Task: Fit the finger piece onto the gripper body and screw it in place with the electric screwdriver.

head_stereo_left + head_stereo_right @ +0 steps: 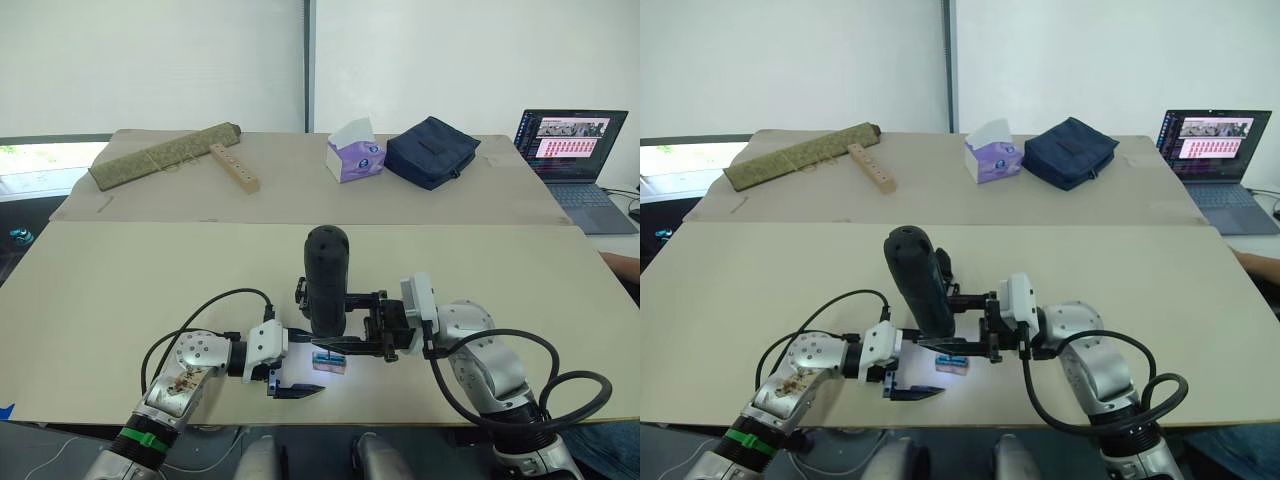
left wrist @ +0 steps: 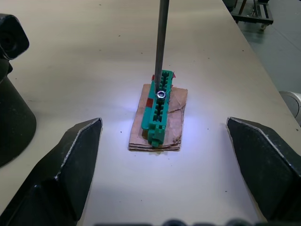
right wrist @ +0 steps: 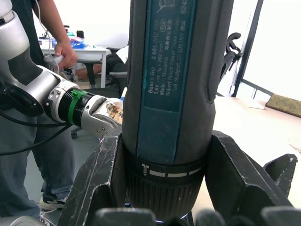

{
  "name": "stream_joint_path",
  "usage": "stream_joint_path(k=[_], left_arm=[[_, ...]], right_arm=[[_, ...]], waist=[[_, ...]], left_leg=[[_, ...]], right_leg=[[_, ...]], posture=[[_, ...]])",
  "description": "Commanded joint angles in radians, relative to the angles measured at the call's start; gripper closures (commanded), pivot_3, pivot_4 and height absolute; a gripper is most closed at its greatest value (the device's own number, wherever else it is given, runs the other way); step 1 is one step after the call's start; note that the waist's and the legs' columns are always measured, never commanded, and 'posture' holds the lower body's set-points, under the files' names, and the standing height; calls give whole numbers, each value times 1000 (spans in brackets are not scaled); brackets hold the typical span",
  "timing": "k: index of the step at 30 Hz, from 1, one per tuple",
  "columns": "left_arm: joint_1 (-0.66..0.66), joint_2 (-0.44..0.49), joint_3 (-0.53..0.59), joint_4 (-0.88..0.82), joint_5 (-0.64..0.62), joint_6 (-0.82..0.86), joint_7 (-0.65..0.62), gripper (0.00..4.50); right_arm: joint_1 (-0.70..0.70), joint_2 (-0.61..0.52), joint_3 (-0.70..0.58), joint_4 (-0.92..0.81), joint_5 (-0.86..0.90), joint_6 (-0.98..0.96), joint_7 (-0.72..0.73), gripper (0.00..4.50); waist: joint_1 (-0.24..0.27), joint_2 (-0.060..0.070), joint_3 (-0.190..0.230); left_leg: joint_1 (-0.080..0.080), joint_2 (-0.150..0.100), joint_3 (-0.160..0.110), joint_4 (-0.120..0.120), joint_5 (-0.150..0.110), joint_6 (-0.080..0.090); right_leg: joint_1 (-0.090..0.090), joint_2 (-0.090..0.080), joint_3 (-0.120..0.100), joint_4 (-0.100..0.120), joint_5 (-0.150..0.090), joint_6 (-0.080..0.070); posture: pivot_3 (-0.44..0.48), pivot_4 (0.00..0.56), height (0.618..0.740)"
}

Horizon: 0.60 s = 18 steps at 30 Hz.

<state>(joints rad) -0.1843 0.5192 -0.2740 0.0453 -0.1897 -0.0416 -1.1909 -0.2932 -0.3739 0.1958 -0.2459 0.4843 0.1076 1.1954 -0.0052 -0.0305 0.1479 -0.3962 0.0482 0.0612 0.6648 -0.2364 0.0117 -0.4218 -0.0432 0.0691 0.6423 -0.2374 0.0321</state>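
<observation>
Left eye view takes in 2 pale tables (image 1: 120, 290) pushed together, and everything below is placed against the electric screwdriver (image 1: 326, 280), which stands upright near the front edge of the closer table.

Beyond the screwdriver, on the far table, lie a rolled green mat (image 1: 165, 153), a wooden strip with holes (image 1: 234, 167), a purple tissue box (image 1: 354, 151) and a dark blue pouch (image 1: 431, 151); an open laptop (image 1: 572, 145) sits farther off to the right of it.

The right gripper (image 1: 372, 328) reaches in from the screwdriver's right side and is clamped around its lower barrel; the right wrist view shows both black fingers (image 3: 96, 183) pressed against the barrel, with the printed teal label between them. Behind the barrel in that view stands a person (image 3: 44, 84) beside a desk, cut off at the top.

The left gripper (image 1: 296, 366) lies to the left of the screwdriver's lower end, its 2 fingers (image 2: 66, 162) spread wide and holding nothing.

Directly under the screwdriver sits a small green-and-tan block (image 2: 159, 110) in a pool of white light. The thin metal bit (image 2: 162, 44) comes down onto a silver screw head on the block's top.

A dark rounded object (image 2: 14, 101) stands near the block, cut off at the frame edge in the left wrist view and too partial to identify. Something black shows just behind the screwdriver's barrel (image 1: 300, 291), mostly hidden by it.
</observation>
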Motion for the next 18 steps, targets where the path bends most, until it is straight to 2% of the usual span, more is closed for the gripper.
stream_joint_path(k=[1,18], left_arm=[[13,0,-21,41,23,17,12,25],[14,1,-25,35,21,26,8,25]], right_arm=[[-19,4,-5,-32,21,-22,2,2578],[-25,4,-5,-24,5,-28,-9,2578]], waist=[[0,0,0],[0,0,0]], left_leg=[[0,0,0,0,0,0],[0,0,0,0,0,0]], right_leg=[[0,0,0,0,0,0],[0,0,0,0,0,0]], posture=[[0,150,740],[0,150,740]])
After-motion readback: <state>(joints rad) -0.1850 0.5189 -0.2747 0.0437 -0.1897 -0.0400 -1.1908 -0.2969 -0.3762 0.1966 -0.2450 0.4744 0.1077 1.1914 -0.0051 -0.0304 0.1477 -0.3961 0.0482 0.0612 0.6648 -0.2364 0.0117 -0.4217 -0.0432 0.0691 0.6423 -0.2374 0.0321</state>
